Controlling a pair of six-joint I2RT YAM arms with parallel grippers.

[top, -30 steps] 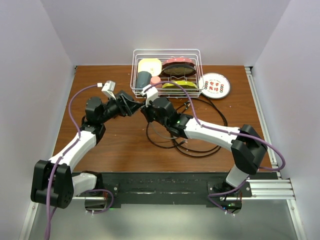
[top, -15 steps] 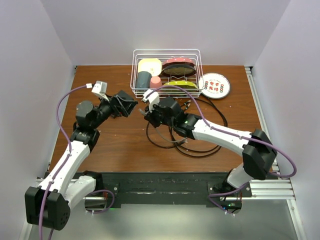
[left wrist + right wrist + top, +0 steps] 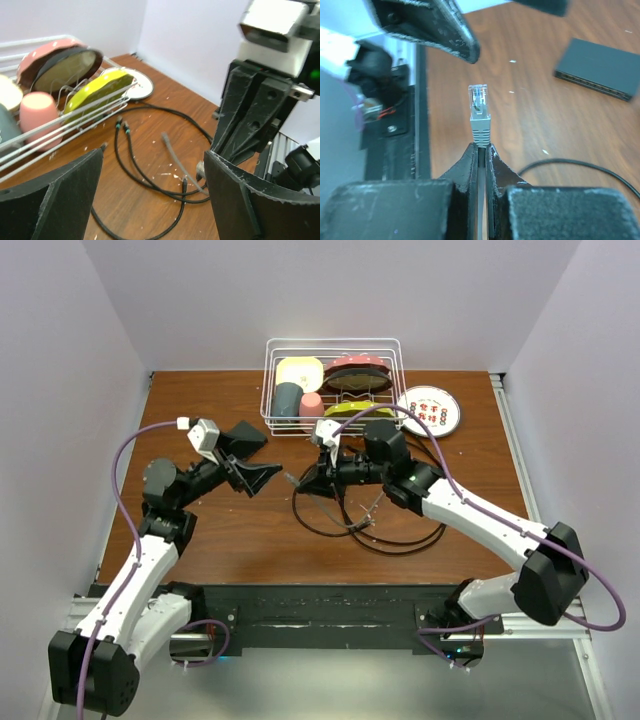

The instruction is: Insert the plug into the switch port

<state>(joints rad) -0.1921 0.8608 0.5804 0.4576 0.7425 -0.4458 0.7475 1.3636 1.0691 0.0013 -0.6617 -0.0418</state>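
The plug [image 3: 479, 107] had a grey boot and a clear tip. The switch [image 3: 600, 68] was matte black. The plug's cable was grey, the other cables [image 3: 175, 113] were black and the table [image 3: 230, 540] was brown wood. The wire basket [image 3: 330, 340] was white, the cup [image 3: 311, 405] pink and the dish [image 3: 352, 408] yellow. The plate [image 3: 428, 410] was white, with what looked like red characters.

Top view: bright, even, diffuse light; counter [image 3: 240, 530] sharp, with faint soft shadows under the arms. Left wrist view: far wall washes out pale, wire basket [image 3: 65, 117] and the left hand [image 3: 154, 156] at the frame bottom read soft. Right wrist view: plug [image 3: 480, 115] crisp, switch [image 3: 600, 67] slightly soft, upper-left corner blown white.
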